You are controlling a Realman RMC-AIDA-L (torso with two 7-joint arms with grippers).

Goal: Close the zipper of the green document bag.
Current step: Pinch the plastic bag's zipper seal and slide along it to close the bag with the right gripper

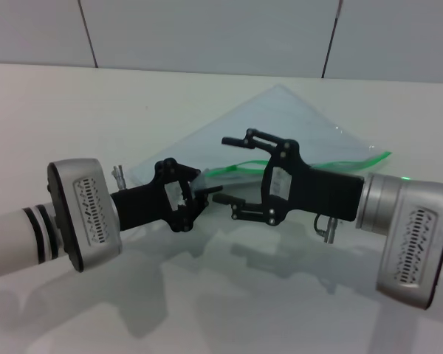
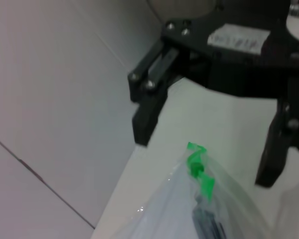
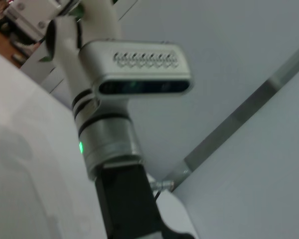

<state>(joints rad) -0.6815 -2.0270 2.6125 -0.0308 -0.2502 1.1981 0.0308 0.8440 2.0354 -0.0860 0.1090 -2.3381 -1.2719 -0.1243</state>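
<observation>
The green document bag [image 1: 280,122] is a translucent pale pouch, raised at its near corner and sloping down to the white table [image 1: 74,110]. Its zipper [image 1: 343,161], a bright green strip, runs along the near edge. My left gripper [image 1: 196,190] is shut on the bag's near-left corner. My right gripper [image 1: 221,169] is open, with its fingers above and below the zipper's left end. In the left wrist view the zipper [image 2: 197,164] ends in a crumpled green tip, and the right gripper [image 2: 204,157] stands open around it. The slider is not discernible.
A grey panelled wall [image 1: 207,29] stands behind the table. The right wrist view shows the left arm [image 3: 134,74], the table and the wall. Both arms meet over the table's middle.
</observation>
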